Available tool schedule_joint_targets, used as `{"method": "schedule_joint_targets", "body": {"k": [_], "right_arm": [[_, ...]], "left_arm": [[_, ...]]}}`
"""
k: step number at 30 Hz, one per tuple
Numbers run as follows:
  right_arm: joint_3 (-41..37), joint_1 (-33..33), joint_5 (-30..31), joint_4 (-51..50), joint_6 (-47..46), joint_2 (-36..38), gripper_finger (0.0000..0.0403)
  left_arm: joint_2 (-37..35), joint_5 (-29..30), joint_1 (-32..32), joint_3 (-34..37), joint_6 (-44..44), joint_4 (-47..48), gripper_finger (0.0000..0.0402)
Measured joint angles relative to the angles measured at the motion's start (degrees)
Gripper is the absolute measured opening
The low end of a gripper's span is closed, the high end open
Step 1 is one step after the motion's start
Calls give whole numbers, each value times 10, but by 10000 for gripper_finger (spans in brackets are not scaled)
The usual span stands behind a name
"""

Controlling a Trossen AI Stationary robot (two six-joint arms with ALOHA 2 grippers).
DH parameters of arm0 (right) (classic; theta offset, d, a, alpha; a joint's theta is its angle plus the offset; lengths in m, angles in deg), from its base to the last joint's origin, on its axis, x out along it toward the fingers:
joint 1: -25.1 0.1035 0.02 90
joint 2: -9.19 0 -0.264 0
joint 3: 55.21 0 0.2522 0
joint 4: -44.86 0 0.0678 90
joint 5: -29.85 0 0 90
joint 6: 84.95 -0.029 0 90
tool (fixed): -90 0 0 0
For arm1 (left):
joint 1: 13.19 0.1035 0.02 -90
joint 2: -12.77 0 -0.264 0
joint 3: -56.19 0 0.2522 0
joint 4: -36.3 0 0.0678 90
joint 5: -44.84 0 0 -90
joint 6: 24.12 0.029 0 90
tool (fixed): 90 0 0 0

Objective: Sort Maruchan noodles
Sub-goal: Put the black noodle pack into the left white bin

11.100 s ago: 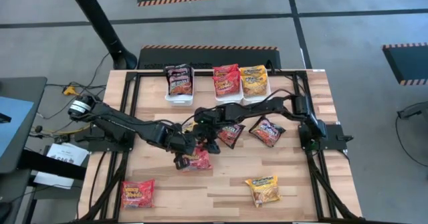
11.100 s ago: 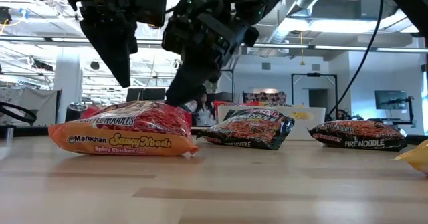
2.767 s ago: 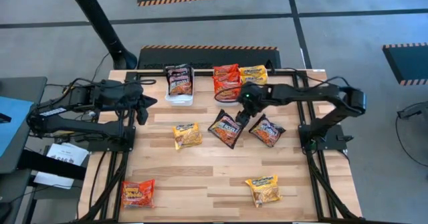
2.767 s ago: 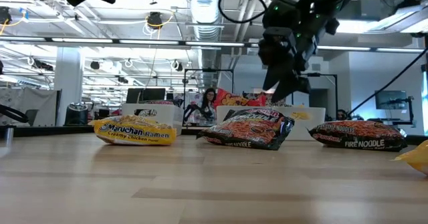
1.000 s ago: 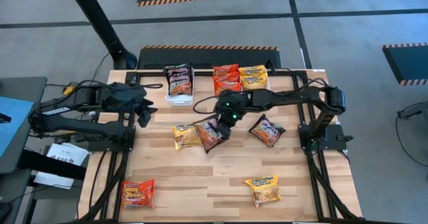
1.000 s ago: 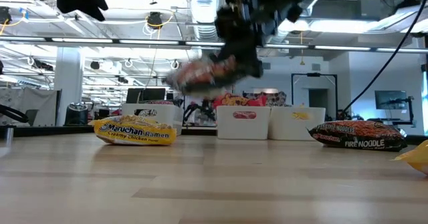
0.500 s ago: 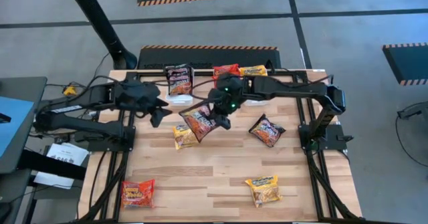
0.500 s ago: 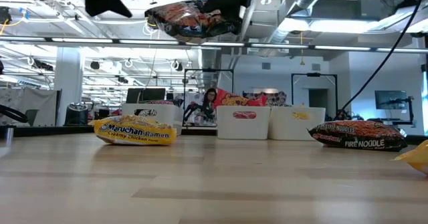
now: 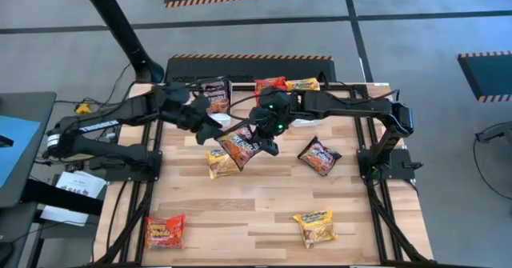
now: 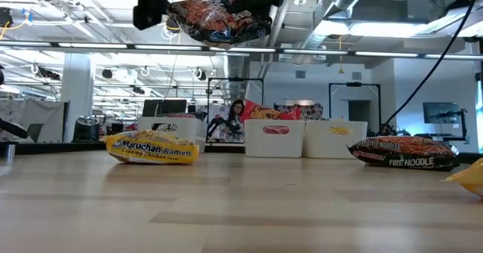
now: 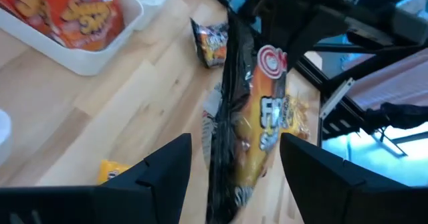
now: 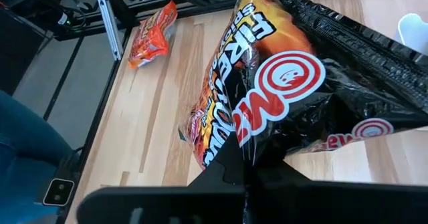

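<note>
Right gripper (image 9: 268, 142) clamped on black Fire Noodle packet (image 9: 238, 146), held high above table centre; left gripper (image 9: 210, 133) fingers spread, arm reaching in, packet edge between them.

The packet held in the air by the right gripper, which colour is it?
Black packet with red-orange flames; right wrist view.

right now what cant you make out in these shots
- Left bin's contents: high view, left arm crosses it.
- Held dark packet: high view, label too small to read.
- Right gripper: low view, cut off by the top edge.
- Yellow packet at the right: low view, mostly cut off by the right edge.
</note>
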Motion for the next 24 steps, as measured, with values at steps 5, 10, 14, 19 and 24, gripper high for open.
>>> {"method": "schedule_joint_targets", "body": {"k": [5,10,14,19,24], "right_arm": [[0,-1,0,-3,2,0,5],[0,4,-1,-13,14,0,5],[0,8,-3,-16,26,0,5],[0,4,-3,-15,26,0,5],[0,3,-3,-22,26,0,5]], "left_arm": [[36,-45,10,0,0,-19,214],[66,-71,17,0,0,-36,214],[87,-113,20,0,0,-48,214],[117,-222,19,0,1,-80,214],[143,-239,17,0,0,-103,214]]}}
